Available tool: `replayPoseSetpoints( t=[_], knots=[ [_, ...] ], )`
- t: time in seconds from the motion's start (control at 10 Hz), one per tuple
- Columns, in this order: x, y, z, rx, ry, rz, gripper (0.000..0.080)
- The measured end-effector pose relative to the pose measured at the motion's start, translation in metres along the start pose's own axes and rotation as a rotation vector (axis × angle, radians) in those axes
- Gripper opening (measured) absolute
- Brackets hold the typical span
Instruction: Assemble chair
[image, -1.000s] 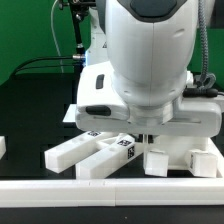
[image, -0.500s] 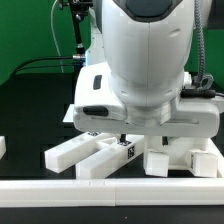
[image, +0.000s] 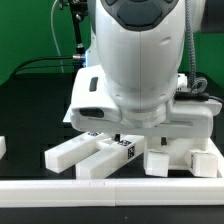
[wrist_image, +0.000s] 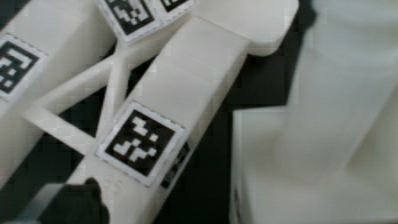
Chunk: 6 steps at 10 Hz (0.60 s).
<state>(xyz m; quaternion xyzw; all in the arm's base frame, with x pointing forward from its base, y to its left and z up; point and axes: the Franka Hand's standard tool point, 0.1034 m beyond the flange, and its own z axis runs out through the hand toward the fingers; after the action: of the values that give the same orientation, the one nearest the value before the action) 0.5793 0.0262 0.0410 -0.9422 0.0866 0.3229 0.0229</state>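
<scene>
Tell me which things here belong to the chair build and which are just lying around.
Chair build:
- long white bars, tagged, seen close in the wrist view
- blocky white pieces on the exterior view's right

Lying about:
- plain white border rail along the front
- small white piece at the exterior view's left edge; too cut off to identify

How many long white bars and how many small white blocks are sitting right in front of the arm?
Long bars: 2
Small blocks: 2
Total: 4
</scene>
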Motion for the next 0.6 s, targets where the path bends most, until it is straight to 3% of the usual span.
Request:
replayPoseSetpoints(
  t=[0.6],
  knots=[
    [-0.0025,0.0066,0.0083,0.004,-0.014,0.015,0.0649]
  ],
)
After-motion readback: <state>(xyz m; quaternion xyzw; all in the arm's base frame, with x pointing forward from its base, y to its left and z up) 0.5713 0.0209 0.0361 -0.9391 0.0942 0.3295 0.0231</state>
